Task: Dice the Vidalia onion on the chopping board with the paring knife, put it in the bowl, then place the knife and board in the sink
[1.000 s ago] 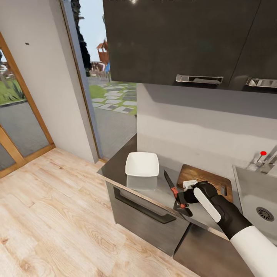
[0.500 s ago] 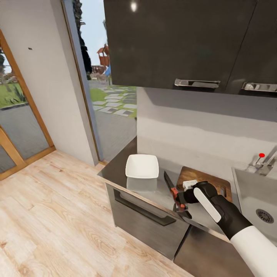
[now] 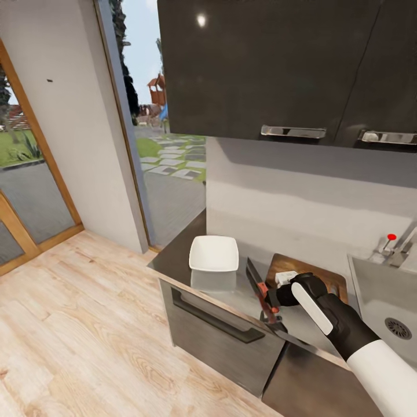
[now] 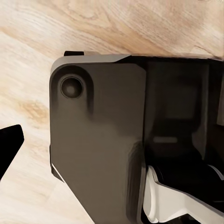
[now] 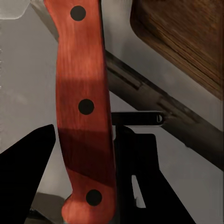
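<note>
Paring knife (image 3: 259, 285) with dark pointed blade and red-orange riveted wooden handle, low centre of the head frame just above the grey reflective countertop (image 3: 231, 284).

Right gripper (image 3: 272, 305) has its black fingers (image 5: 28, 158) either side of the handle (image 5: 84, 107) and they already pinch it. Likely light, stiff and slim: grip mid-handle, away from the blade. Dark brown wooden chopping board (image 3: 318, 275) lies just right; white square bowl (image 3: 214, 253) left.

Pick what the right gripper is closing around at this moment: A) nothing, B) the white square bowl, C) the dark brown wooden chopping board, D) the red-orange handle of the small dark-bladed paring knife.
D: the right gripper has the red-orange handle of the dark-bladed paring knife between its fingers, beside the dark brown wooden chopping board.
</note>
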`<state>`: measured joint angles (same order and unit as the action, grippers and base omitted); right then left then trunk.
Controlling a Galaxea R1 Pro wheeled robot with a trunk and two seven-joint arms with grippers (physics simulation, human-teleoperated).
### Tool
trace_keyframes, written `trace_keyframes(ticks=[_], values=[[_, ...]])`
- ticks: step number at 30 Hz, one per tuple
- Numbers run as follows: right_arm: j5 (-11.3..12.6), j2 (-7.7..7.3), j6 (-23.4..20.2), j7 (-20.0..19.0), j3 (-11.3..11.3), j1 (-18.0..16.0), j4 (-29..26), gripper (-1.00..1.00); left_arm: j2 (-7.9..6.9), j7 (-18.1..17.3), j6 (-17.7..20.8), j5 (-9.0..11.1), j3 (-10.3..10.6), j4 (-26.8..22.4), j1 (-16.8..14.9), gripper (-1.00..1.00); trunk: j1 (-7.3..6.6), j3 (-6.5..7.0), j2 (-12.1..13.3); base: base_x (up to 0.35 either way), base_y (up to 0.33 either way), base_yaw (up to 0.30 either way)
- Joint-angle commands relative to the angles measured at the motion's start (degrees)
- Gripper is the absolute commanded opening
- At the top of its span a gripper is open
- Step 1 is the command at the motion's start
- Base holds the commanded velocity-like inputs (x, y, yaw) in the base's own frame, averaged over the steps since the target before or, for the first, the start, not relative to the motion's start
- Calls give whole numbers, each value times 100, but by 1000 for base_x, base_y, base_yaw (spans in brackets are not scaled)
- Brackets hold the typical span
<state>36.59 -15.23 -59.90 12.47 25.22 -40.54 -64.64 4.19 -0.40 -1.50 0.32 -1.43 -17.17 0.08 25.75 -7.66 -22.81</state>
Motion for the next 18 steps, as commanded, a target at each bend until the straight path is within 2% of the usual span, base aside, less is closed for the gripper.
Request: trace_keyframes(ticks=[1,18], values=[[60,-6,-10,64,18,-7,-6,-100,2,-4,-8,3,-15,-7,1,100,4,-2,-11,0,0,0],[62,-6,-10,63,21,-7,-13,-100,2,-4,-8,3,-15,-6,1,100,4,154,-11,0,0,0]])
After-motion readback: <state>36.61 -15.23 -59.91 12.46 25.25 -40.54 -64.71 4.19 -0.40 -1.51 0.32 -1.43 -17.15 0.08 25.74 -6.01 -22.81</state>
